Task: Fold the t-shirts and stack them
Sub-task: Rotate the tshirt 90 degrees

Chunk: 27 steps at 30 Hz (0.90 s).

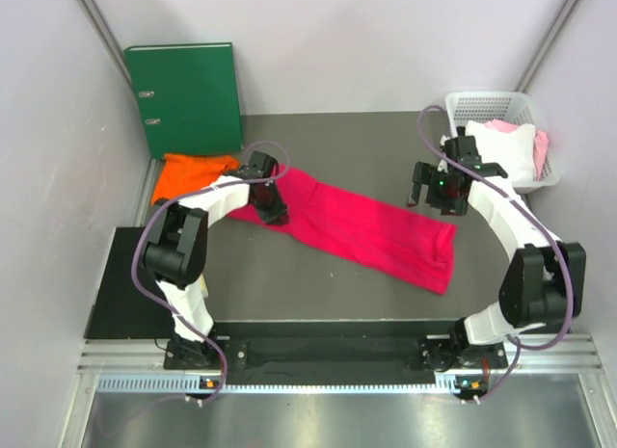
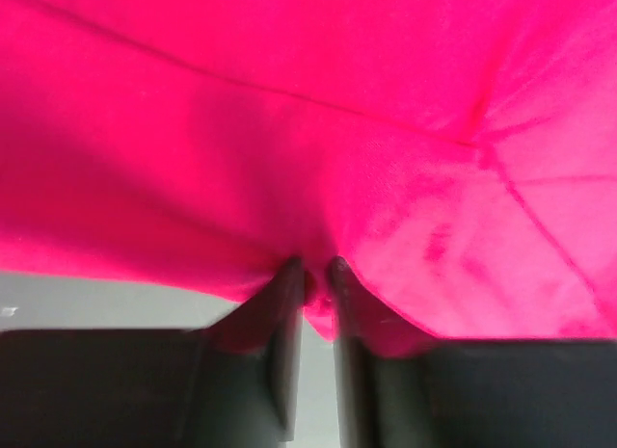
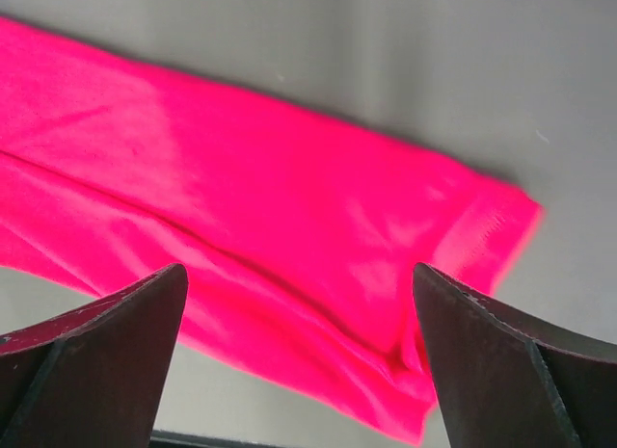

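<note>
**Crimson strip laid out; cross fold and stacking not yet done**

Desk [image 1: 366, 140] carries the crimson-pink t-shirt [image 1: 371, 231] as a long narrow strip running diagonally from far left to near right. Judgement: the lengthwise folds are done and a cross fold comes next, hence an arm at each end.

Left arm reaches forward and bends down onto the strip's far-left end. Right arm arcs in from the right, wrist raised, looking down on the near-right end.

Orange t-shirt [image 1: 188, 173] lies folded at the far-left edge below the green binder [image 1: 188, 96].

Left gripper [image 2: 316, 270]: jaws almost together, a pucker of crimson hem between the tips. Right gripper [image 3: 299, 275]: jaws spread wide, holding nothing.
</note>
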### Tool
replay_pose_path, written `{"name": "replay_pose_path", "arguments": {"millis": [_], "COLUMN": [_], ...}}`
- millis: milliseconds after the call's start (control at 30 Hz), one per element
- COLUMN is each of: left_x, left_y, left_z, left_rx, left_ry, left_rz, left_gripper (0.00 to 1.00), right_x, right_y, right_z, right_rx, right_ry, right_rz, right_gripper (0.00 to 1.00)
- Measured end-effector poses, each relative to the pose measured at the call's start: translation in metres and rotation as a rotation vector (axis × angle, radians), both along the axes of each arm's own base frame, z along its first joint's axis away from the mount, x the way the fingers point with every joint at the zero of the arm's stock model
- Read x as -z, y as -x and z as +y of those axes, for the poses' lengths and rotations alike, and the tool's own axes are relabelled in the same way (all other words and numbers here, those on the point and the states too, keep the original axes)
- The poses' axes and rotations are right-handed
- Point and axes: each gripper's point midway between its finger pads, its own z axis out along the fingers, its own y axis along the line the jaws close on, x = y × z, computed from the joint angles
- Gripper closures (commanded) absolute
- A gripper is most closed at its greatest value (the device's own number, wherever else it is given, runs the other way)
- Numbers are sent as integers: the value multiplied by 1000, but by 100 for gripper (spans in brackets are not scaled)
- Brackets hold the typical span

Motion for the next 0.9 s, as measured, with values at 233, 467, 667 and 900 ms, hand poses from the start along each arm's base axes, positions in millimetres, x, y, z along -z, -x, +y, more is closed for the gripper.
{"name": "replay_pose_path", "arguments": {"millis": [233,467,667,900], "left_x": [19,19,20,16], "left_y": [2,21,57,72], "left_z": [-2,14,36,40], "left_rx": [-23,-63,-107,-103], "left_ry": [-20,-79,-133,-129], "left_rz": [38,44,84,74], "left_gripper": [100,100,100,50], "right_x": [11,10,40,80], "right_y": [-47,-87,-95,-93], "right_z": [39,94,135,191], "right_rx": [-95,-249,-351,-472], "right_ry": [-31,-63,-116,-205], "right_rz": [-19,-82,-55,2], "right_gripper": [0,0,0,0]}}
